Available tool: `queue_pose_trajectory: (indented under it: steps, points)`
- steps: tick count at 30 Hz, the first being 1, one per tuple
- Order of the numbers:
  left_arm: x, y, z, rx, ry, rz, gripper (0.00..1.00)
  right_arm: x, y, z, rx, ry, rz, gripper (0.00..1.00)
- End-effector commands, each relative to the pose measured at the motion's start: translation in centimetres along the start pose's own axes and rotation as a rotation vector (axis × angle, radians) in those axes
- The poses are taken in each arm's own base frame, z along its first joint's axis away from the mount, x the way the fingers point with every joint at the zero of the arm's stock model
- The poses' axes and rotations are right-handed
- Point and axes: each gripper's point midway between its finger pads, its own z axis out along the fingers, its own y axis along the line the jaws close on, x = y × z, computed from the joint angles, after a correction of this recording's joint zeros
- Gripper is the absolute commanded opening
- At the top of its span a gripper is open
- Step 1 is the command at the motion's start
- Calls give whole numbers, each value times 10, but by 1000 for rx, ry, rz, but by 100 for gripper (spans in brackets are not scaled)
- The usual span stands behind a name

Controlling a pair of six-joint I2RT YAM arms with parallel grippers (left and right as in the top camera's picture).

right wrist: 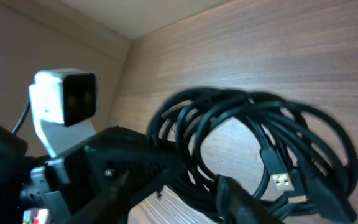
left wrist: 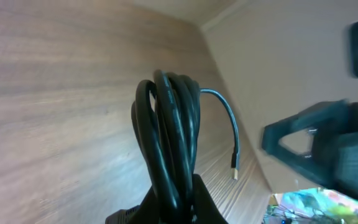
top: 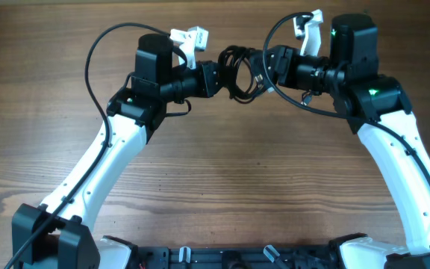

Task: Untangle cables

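Observation:
The cables (top: 237, 71) are a coiled black bundle held up over the far middle of the table, between both arms. My left gripper (top: 216, 77) is shut on the bundle; in the left wrist view the cables (left wrist: 166, 124) rise from between its fingers (left wrist: 179, 202). One loose end with a pale metal tip (left wrist: 234, 169) hangs to the right. My right gripper (top: 263, 66) is open at the bundle's right side. In the right wrist view its fingers (right wrist: 176, 182) straddle strands of the cables (right wrist: 253, 124). A USB plug (right wrist: 283, 182) shows among the loops.
The wooden table (top: 222, 179) stretches below the arms. The left arm's white wrist camera (right wrist: 64, 96) is close in front of my right gripper, which appears blurred in the left wrist view (left wrist: 303, 143). The robot base (top: 222, 258) lies along the front edge.

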Motion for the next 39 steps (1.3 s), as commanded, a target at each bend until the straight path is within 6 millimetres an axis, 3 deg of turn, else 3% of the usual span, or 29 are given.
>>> queue_pose_trajectory:
  steps: [1, 16, 24, 30, 32, 34, 35, 39]
  points:
    - [-3, -21, -2, 92, 8, 57, 4, -5, -6, 8, 15, -1, 53, 43]
    - [2, -31, 0, 128, 30, 22, 4, 5, -18, 56, -17, 74, 75, 31]
    - [2, -37, 2, 149, 31, 31, 4, 5, -28, 67, 13, 71, 81, 9]
    - [-2, -61, -3, 265, 34, 60, 4, 8, -36, 75, 53, 72, 79, 8]
    - [-4, -65, -4, 284, 28, 62, 4, 13, -39, 81, 61, 86, 82, 13]
    - [-4, -66, -5, 289, 28, 65, 4, 15, -41, 84, 66, 96, 85, 13]
    - [-4, -66, -5, 288, 29, 63, 4, 16, -43, 86, 69, 100, 89, 5]
    - [-4, -57, -4, 252, 29, 37, 4, 11, -44, 81, 69, 84, 89, 4]
